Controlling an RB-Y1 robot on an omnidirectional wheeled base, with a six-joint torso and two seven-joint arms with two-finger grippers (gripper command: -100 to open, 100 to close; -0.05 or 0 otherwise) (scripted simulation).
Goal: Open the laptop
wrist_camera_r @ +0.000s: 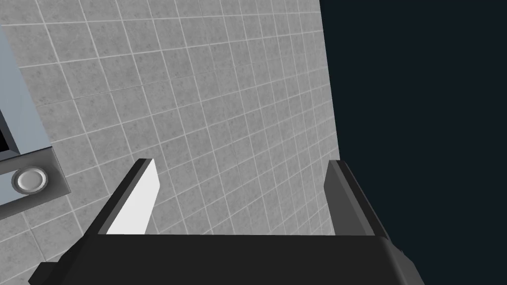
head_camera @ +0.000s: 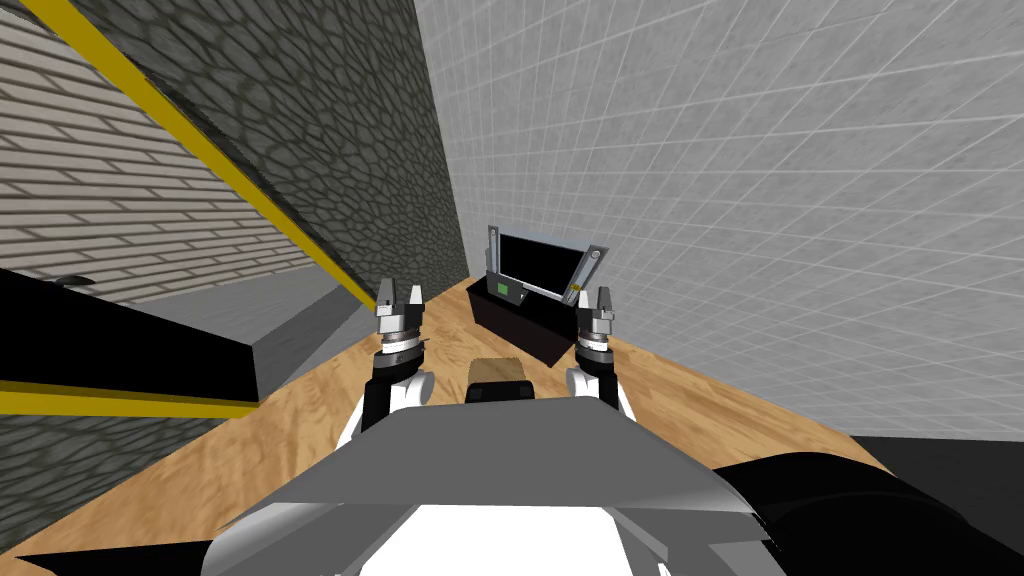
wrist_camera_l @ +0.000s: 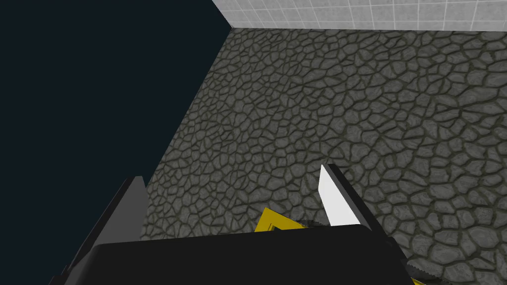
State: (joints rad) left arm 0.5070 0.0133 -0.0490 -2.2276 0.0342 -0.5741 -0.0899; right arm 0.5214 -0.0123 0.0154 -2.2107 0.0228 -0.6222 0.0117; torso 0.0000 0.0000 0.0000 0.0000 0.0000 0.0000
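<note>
Laptop lower edge hidden behind black box

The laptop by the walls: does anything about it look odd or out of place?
Yes, a little. The laptop sits in the corner where the stone wall meets the tiled wall, and its black screen already stands raised above a thick black base, so it looks open, not shut.
</note>
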